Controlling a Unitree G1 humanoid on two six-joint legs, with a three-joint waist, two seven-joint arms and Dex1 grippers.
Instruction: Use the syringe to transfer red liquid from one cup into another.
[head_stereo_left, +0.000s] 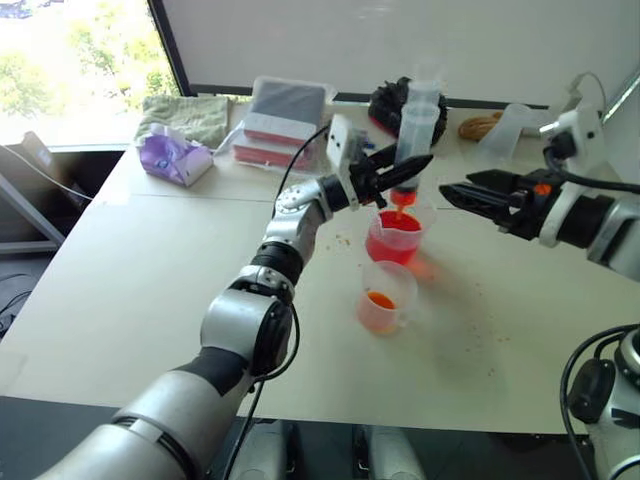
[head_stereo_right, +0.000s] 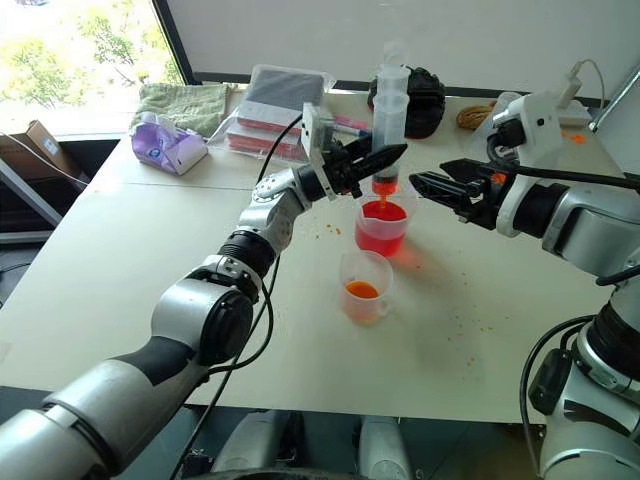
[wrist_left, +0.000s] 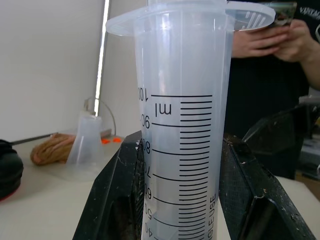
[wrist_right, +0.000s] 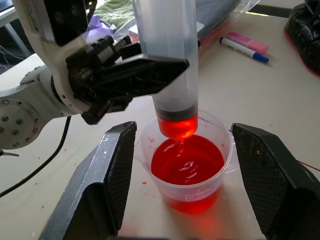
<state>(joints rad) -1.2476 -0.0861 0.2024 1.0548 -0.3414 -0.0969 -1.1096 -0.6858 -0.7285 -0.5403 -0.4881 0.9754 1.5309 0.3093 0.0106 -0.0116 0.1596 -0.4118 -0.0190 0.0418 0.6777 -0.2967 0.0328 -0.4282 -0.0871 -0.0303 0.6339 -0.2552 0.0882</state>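
While left pincer (head_stereo_right: 385, 157) clamps syringe (head_stereo_right: 388, 115) above red beaker (head_stereo_right: 382, 228), right pincer (head_stereo_right: 432, 183) wide beside.

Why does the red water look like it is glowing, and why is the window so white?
In the right wrist view, light shines through the red water and the syringe tip, so both glow. In the left eye view, a red glow falls on the table beside the cup. The window there is washed out by bright daylight.
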